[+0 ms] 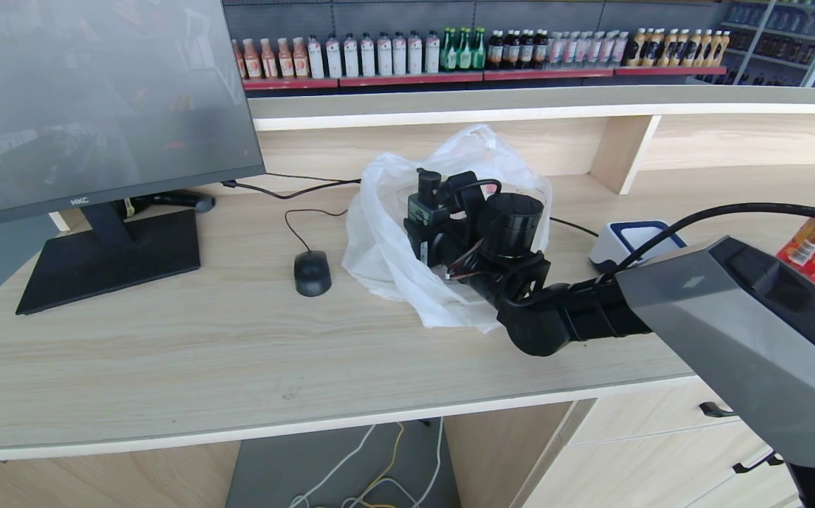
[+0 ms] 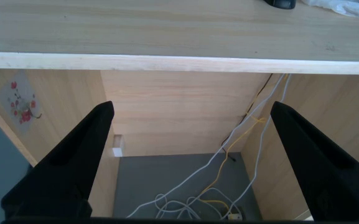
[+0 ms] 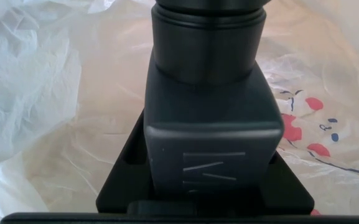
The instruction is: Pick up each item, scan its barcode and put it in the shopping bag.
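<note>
A big wooden counter (image 1: 167, 353) is running across the room, and soft light is shining on its pale top. A dark screen (image 1: 97, 99) is standing on it on a flat black foot. A small black mouse (image 1: 312, 273) is lying near it, with its thin cord curling away. A higher wooden ledge (image 1: 520, 106) is running along the back, with one slanted board (image 1: 633, 152) holding it up. Behind it, a long red shelf (image 1: 478, 74) is holding rows of bottles (image 1: 393, 53). Under the counter, white and yellow wires (image 1: 379, 480) are hanging down to a grey floor (image 1: 273, 466). Drawers (image 1: 661, 437) with black handles (image 1: 714, 409) are sitting on the right. A small flower sticker (image 2: 20, 102) is sticking to a wooden side wall.
</note>
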{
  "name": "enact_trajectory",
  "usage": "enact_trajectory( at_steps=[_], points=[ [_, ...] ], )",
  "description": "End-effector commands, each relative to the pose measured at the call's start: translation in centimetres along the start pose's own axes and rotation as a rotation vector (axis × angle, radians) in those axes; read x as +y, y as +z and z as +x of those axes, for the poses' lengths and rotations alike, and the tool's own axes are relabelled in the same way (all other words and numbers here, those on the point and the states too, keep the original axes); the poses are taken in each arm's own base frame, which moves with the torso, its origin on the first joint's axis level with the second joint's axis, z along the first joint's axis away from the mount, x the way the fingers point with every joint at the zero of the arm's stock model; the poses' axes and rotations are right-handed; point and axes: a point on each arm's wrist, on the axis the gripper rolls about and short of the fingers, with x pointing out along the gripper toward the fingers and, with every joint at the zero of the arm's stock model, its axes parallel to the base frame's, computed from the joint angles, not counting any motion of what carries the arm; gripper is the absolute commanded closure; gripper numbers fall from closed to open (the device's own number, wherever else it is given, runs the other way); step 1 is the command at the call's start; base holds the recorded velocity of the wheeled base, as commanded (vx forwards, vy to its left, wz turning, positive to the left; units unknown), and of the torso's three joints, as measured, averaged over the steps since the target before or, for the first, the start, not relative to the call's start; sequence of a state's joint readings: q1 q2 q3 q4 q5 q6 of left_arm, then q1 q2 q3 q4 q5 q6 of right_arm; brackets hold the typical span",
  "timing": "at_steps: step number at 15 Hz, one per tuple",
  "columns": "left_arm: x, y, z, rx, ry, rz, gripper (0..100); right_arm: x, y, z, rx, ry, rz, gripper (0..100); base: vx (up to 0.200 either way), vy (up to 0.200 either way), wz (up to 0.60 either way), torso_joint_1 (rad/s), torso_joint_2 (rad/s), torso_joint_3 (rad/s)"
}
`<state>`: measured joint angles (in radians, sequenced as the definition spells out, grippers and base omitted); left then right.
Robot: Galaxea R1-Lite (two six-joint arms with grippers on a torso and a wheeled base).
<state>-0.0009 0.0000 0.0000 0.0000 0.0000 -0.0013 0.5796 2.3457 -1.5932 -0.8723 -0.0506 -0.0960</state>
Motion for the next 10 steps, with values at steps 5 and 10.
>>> enact_trajectory(
  at_steps=[5, 10],
  points=[
    [0.00, 0.00, 0.00, 0.000, -0.001, 0.000, 0, 0.01, 0.06, -0.03, 0.000, 0.000, -0.001, 100, 0.000, 0.000, 0.00, 0.000, 0.00, 0.000],
    [0.00, 0.00, 0.00, 0.000, -0.001, 0.000, 0, -0.01, 0.21, -0.06, -0.003, 0.002, 0.001, 0, 0.000, 0.000, 0.00, 0.000, 0.00, 0.000]
  ],
)
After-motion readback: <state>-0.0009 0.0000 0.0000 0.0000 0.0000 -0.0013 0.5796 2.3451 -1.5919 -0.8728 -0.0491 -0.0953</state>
